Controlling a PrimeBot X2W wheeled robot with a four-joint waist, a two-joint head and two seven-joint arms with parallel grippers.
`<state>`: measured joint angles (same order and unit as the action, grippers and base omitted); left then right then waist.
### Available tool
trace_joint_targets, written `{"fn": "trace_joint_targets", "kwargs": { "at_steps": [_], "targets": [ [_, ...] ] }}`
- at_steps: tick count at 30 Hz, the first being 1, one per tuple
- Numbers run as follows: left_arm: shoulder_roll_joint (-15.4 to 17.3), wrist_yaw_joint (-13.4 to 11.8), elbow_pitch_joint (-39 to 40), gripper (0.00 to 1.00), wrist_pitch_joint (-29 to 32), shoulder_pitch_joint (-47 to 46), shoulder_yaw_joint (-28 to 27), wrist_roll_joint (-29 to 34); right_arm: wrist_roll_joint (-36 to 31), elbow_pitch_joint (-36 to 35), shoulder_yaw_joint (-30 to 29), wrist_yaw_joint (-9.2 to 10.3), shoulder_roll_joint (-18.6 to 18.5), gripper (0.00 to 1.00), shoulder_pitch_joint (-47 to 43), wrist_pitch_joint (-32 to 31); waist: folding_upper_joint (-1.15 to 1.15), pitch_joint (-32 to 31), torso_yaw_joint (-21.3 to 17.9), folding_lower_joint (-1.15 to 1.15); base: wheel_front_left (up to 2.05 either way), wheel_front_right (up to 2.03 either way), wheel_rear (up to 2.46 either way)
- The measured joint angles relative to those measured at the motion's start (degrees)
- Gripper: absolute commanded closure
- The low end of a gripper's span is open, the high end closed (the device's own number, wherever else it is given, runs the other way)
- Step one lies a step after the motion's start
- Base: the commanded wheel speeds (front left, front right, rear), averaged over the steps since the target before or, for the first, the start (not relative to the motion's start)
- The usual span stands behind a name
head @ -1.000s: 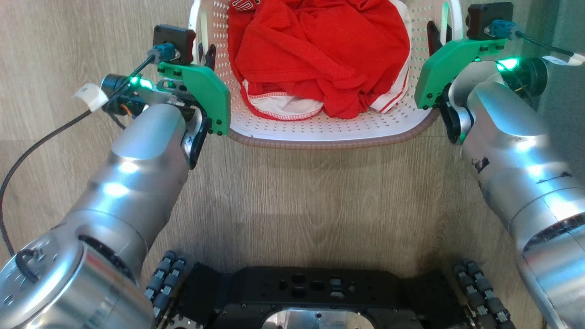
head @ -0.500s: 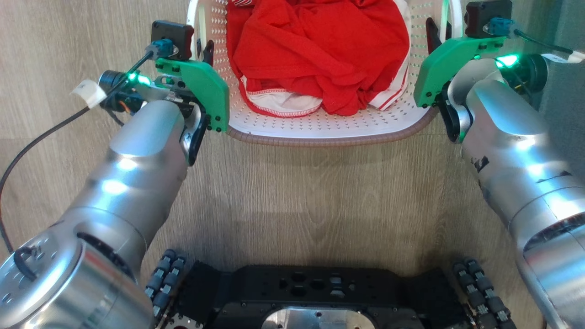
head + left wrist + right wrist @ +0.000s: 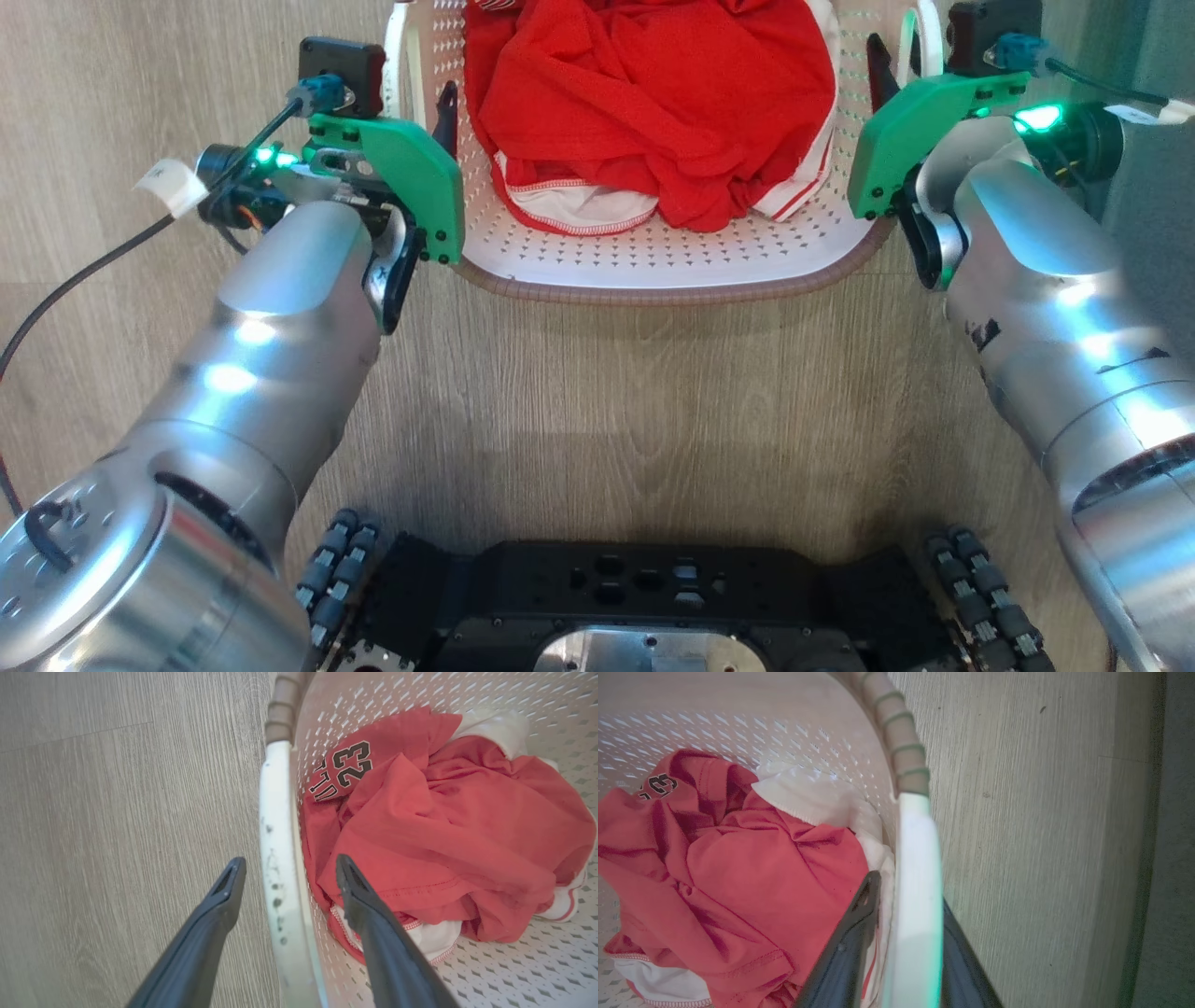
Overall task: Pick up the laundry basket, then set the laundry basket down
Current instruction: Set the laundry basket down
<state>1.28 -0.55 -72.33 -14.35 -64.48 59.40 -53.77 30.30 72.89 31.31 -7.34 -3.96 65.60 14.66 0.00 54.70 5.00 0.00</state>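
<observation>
The laundry basket (image 3: 653, 287), cream-white and perforated with a brown rim, sits on the wooden floor ahead of me with red and white clothing (image 3: 653, 103) inside. My left gripper (image 3: 425, 93) is at its left white handle (image 3: 275, 826). In the left wrist view its two fingers stand apart, one on each side of the handle, open (image 3: 289, 861). My right gripper (image 3: 898, 58) is at the right handle (image 3: 917, 858). There both fingers are around the handle, starting to open.
My black wheeled base (image 3: 644, 607) lies at the bottom of the head view, with bare wood floor (image 3: 635, 411) between it and the basket. A dark grey strip (image 3: 1162, 37) runs along the far right edge. A black cable (image 3: 84, 280) trails off my left wrist.
The left gripper's fingers have spread apart around the left handle. Both arms and the basket have shifted slightly up the view. The right gripper is starting to open.
</observation>
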Motion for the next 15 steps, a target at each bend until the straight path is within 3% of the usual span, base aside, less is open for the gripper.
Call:
{"fn": "trace_joint_targets", "kwargs": {
  "at_steps": [11,15],
  "targets": [
    [0.01,-0.58,-0.19,0.0,-0.02,-0.01,-0.49,-0.36,-3.82,-3.13,-4.27,0.0,-0.05,0.0,0.25,0.0,0.0,-1.65,-0.43,0.0,0.0,0.0,0.0],
    [0.97,-1.87,3.38,0.0,-0.09,0.09,-2.77,1.14,-7.13,-5.76,-7.87,0.0,-0.07,0.0,-0.02,0.0,0.0,-3.74,-0.71,0.0,0.0,0.0,0.0]
  ]
}}
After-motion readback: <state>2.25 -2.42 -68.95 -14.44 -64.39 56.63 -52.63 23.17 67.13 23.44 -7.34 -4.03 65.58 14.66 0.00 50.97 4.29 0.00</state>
